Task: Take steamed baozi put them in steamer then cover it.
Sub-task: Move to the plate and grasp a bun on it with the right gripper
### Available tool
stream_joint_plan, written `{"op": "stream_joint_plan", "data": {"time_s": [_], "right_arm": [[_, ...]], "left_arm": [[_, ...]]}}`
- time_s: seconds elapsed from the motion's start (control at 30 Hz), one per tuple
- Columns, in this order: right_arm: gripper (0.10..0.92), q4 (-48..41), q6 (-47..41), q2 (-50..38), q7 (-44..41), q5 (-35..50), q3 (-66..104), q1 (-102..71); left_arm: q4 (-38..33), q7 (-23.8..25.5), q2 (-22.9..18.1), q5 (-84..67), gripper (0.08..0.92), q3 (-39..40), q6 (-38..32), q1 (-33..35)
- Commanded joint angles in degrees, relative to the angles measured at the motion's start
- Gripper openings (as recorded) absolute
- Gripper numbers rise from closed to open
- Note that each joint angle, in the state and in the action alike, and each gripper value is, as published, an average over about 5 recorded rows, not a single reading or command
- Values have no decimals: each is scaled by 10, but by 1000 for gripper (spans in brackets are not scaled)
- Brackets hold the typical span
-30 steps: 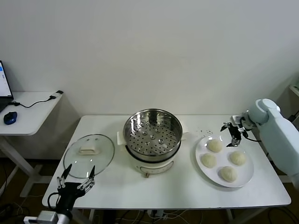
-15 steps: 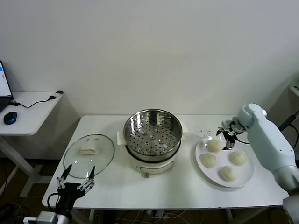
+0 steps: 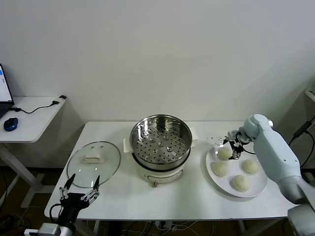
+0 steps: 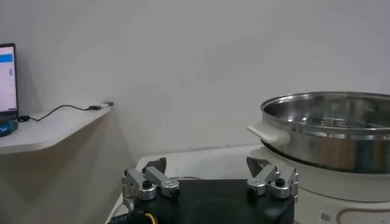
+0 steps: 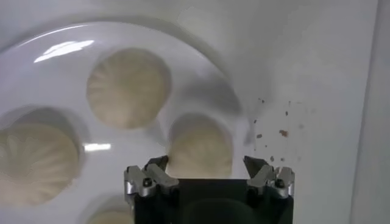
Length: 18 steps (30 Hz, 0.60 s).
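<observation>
Four steamed baozi point(image 3: 225, 153) lie on the plate point(image 3: 261, 184); the right gripper point(image 5: 208, 175) is poised above the rear one, jaws apart; soft, light dough is best pinched gently at its sides; the left gripper point(image 3: 78, 191) idles, jaws apart.

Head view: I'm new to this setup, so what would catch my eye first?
The shiny steamer at the table's centre, empty, and the glass cover lying flat to its left. On the right, four baozi sit on a white plate, with the open right gripper poised over the rearmost one.
</observation>
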Motion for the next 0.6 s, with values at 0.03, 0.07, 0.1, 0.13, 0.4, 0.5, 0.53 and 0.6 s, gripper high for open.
{"op": "stream_joint_plan", "data": {"time_s": [0.03, 0.07, 0.1, 0.13, 0.4, 0.5, 0.53, 0.6], "right_arm": [[823, -7, 3, 8, 11, -17, 5, -3], [823, -7, 3, 7, 11, -17, 6, -4], [823, -6, 3, 6, 10, -17, 7, -4], [823, -5, 3, 6, 10, -16, 8, -5], [792, -1, 2, 4, 16, -13, 10, -10], [721, 0, 2, 3, 17, -11, 11, -9], [686, 0, 2, 3, 17, -10, 11, -9], [637, 1, 2, 2, 15, -5, 12, -9]], "left_arm": [[0, 0, 1, 0, 823, 0, 0, 0], [0, 0, 1, 0, 823, 0, 0, 0], [0, 0, 1, 0, 823, -1, 0, 1], [0, 0, 1, 0, 823, 0, 0, 1], [0, -1, 1, 2, 823, 1, -1, 2], [0, -1, 1, 2, 823, 2, -1, 2], [0, -1, 1, 2, 823, 2, -1, 2], [0, -1, 0, 2, 823, 3, -1, 2]]}}
